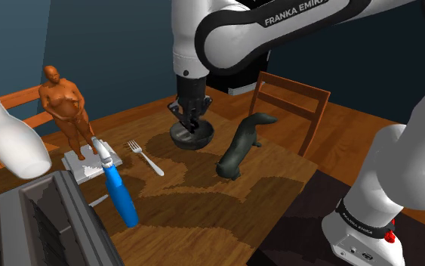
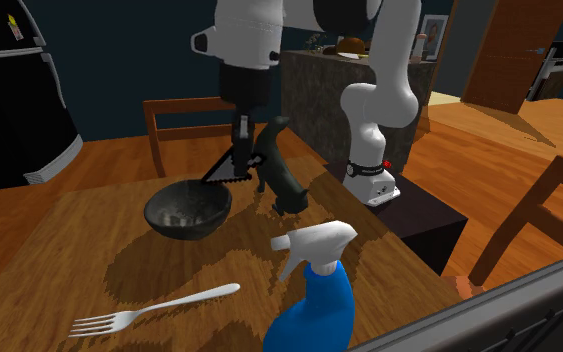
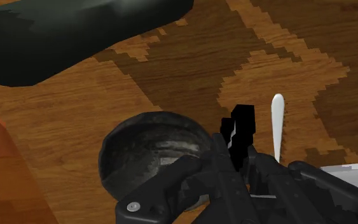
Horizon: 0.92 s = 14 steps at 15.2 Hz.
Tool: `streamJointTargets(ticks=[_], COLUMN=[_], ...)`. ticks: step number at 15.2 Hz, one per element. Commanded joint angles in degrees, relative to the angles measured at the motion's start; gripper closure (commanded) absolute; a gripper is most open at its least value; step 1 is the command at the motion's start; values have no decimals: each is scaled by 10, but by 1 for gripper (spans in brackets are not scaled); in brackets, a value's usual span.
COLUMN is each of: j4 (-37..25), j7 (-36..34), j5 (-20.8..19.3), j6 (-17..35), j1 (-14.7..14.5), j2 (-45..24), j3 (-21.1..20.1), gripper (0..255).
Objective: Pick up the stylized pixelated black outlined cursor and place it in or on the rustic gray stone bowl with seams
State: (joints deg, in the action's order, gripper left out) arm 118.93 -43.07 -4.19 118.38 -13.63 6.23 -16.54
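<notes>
Gripping cursor (image 2: 227,170) tight in gripper (image 2: 244,148) over rim of bowl (image 2: 183,229), right side in second exterior view; judging it light, stiff, thin, slick, best pinched across flat faces mid-body.

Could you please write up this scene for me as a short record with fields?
end effector: shut on the cursor, hanging just above the bowl
cursor: black, pixelated, clasped between the fingers, off the table, over the bowl's rim
bowl: dark grey, standing on the wooden table
neighbours: dark animal figure beside the bowl; white fork and blue spray bottle farther off
task stage: cursor lifted, not yet released into the bowl
</notes>
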Motion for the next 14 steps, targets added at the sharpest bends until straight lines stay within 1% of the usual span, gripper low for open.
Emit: streamJointTargets(ticks=[1,8,14], j4=[-14,-91,-58], j7=[28,108,103], j5=[-3,-11,-15], j6=[3,-5,39], j1=[14,53,53], j2=[-15,-79,-91], j3=[16,58,58], gripper=[255,255,255])
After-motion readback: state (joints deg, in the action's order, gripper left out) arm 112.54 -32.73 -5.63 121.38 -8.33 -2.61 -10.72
